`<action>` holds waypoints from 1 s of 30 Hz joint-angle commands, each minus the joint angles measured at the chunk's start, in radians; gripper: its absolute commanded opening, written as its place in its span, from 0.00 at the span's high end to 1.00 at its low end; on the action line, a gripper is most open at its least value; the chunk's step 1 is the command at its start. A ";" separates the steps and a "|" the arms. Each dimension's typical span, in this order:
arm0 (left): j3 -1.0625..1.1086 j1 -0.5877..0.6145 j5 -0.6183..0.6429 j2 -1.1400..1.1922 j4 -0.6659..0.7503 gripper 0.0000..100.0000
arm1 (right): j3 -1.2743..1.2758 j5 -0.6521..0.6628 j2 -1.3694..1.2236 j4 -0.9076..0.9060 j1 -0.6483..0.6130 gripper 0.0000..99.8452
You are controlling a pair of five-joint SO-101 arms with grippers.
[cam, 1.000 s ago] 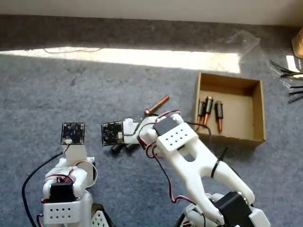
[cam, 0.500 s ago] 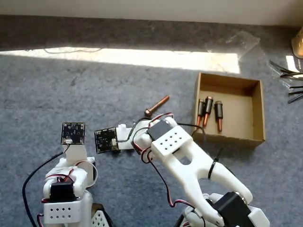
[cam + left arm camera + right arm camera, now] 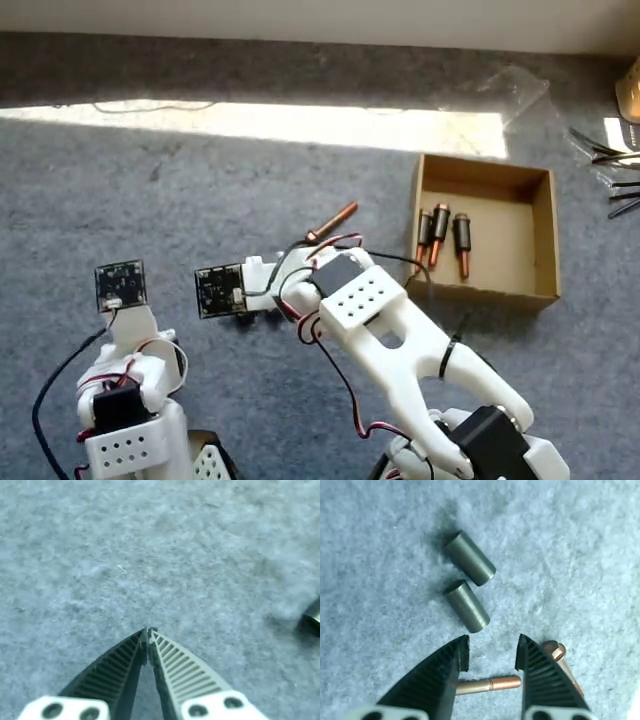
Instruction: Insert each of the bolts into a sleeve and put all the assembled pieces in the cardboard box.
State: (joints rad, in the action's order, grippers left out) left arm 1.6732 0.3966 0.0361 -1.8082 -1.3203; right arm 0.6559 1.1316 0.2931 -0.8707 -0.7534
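The near sleeve (image 3: 466,605) lies on the carpet (image 3: 380,540) beside the far sleeve (image 3: 470,557), not touching. The right gripper (image 3: 492,652) hangs just beside it, fingers apart, with a bolt (image 3: 487,684) lying below them. I think it should drop straight and pinch one piece at its middle. In the high view the cardboard box (image 3: 510,240) is at 3 o'clock from that arm. The left gripper (image 3: 149,632) is closed on nothing.
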 commanded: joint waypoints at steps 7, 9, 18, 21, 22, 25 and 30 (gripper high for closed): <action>0.022 0.140 -0.006 -0.005 -0.006 0.97 | -0.013 0.017 -0.142 0.038 -0.102 0.85; 0.022 0.142 -0.006 -0.005 -0.006 0.97 | -0.015 0.017 -0.185 0.038 -0.113 0.85; 0.022 0.142 -0.006 -0.005 -0.006 0.97 | -0.016 0.017 -0.283 0.039 -0.116 0.85; 0.022 0.142 -0.006 -0.005 -0.006 0.97 | -0.016 0.017 -0.308 0.067 -0.116 0.85; 0.022 0.142 -0.006 -0.005 -0.006 0.97 | -0.016 0.017 -0.315 0.090 -0.116 0.85; 0.022 0.142 -0.006 -0.005 -0.006 0.97 | -0.016 0.017 -0.337 0.127 -0.117 0.85; 0.022 0.142 -0.006 -0.005 -0.006 0.97 | -0.016 0.017 -0.364 0.130 -0.114 0.85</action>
State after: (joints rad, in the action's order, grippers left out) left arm 1.6732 0.5286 0.0361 -1.8082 -1.3203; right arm 0.6360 1.1362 -0.0476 -0.7449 -0.8577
